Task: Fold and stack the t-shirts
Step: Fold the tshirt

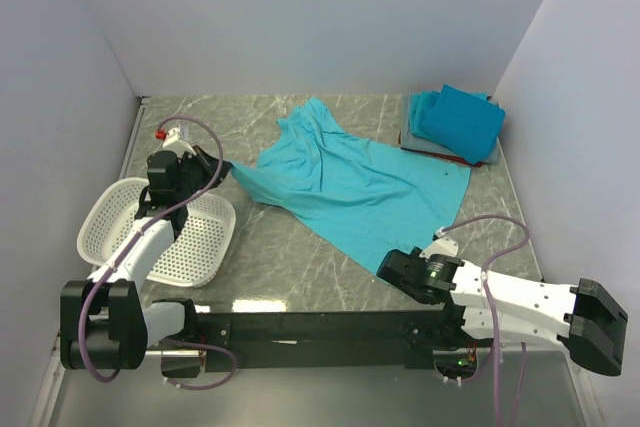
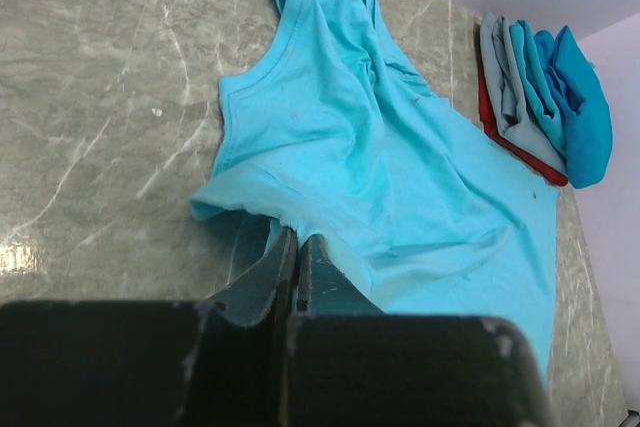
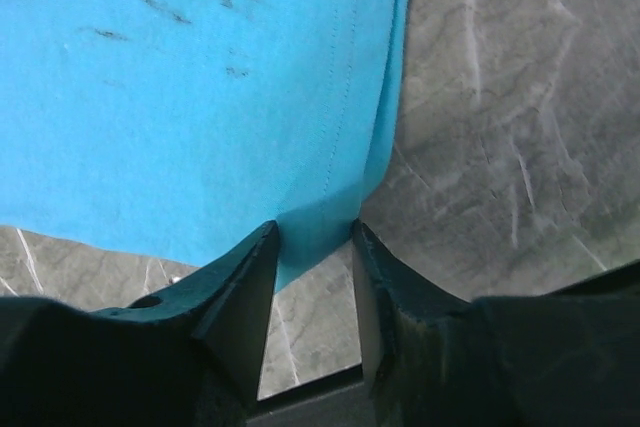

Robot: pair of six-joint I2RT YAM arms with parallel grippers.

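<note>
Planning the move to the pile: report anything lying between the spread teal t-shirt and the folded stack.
Nothing visible. The spread teal t-shirt lies close beside the folded stack in the far right corner, and at most a sliver of bare table separates them.

Left hand (image 2: 297, 240) clamped (right hand (image 3: 315, 235) ajar)

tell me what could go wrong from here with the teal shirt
1. The right gripper has its jaws apart around the hem corner of the bright teal cloth t-shirt. Lifting before they close would likely drop that corner.
2. The left gripper is shut on only a small bit of the shirt's edge, so a hard pull may slip it free.
3. The shirt lies wrinkled, its hem near the stack of folded t-shirts. Dragging could disturb it.
</note>
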